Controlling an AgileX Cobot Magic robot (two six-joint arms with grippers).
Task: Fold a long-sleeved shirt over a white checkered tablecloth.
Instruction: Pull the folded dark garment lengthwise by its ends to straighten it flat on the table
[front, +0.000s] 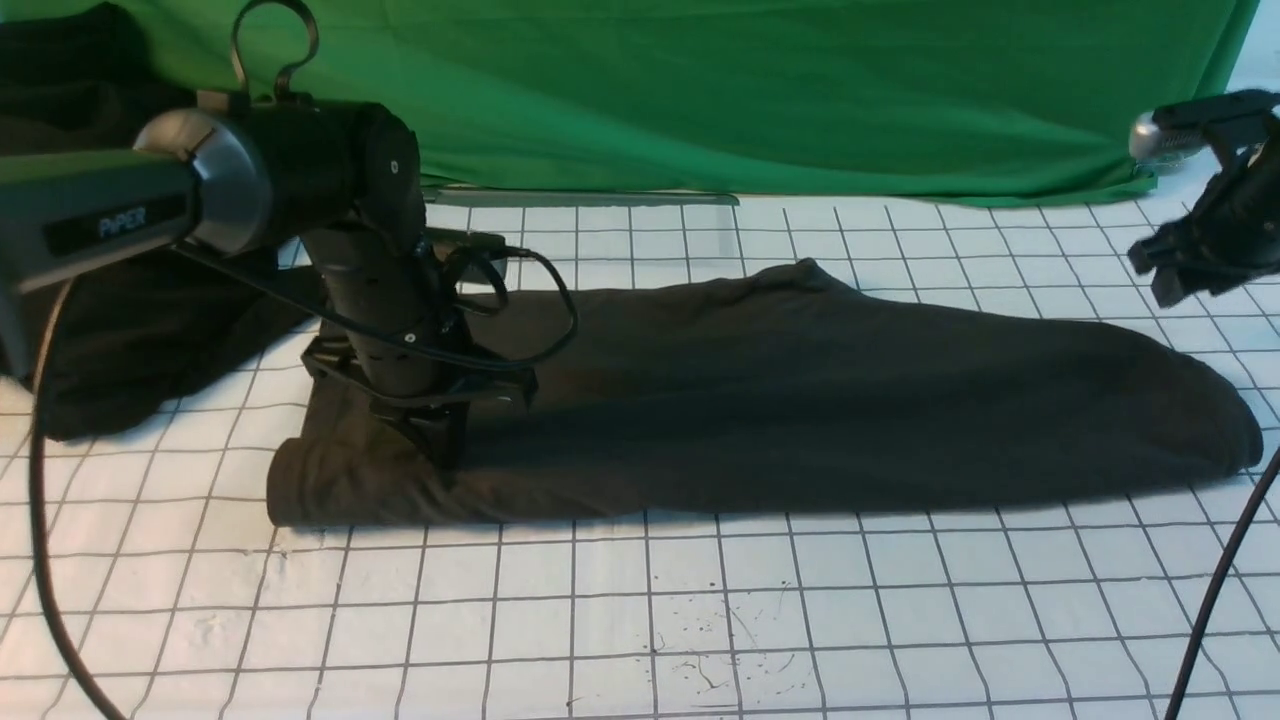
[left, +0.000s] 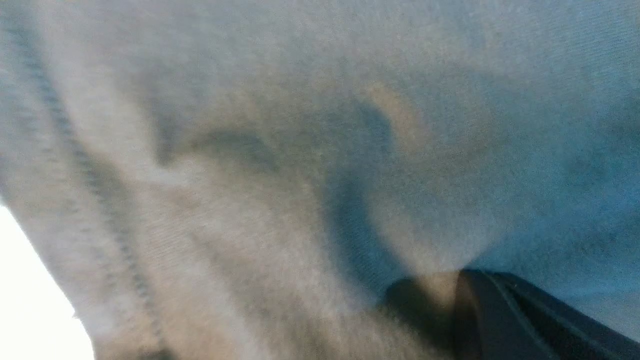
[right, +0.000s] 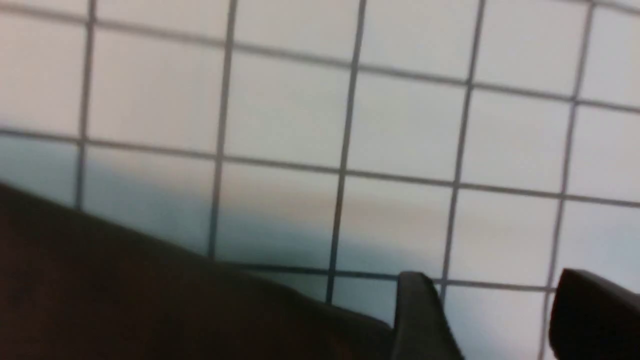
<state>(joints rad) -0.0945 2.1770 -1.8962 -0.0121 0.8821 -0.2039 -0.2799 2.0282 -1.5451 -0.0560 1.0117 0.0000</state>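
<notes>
— What could go wrong from here?

— The long-sleeved shirt (front: 800, 400) is laid as a long band on the white checkered tablecloth (front: 640, 620). One end is under the left jaws; the other is just below and beside the right jaws. The left jaws are seen closed, with knit gathered at their tip. If they were lifted without being opened, that end would likely be dragged up and the fold spoiled. The right jaws are parted, with only tablecloth seen between them, clear of the shirt's edge. That edge could be caught by a low sweep.

— And what cannot be made out?

— Sleeves, neck and print are not shown. How many layers are pinched cannot be told, as the left wrist view is filled with blurred cloth. The right jaws are partly cut off in the front view.
</notes>
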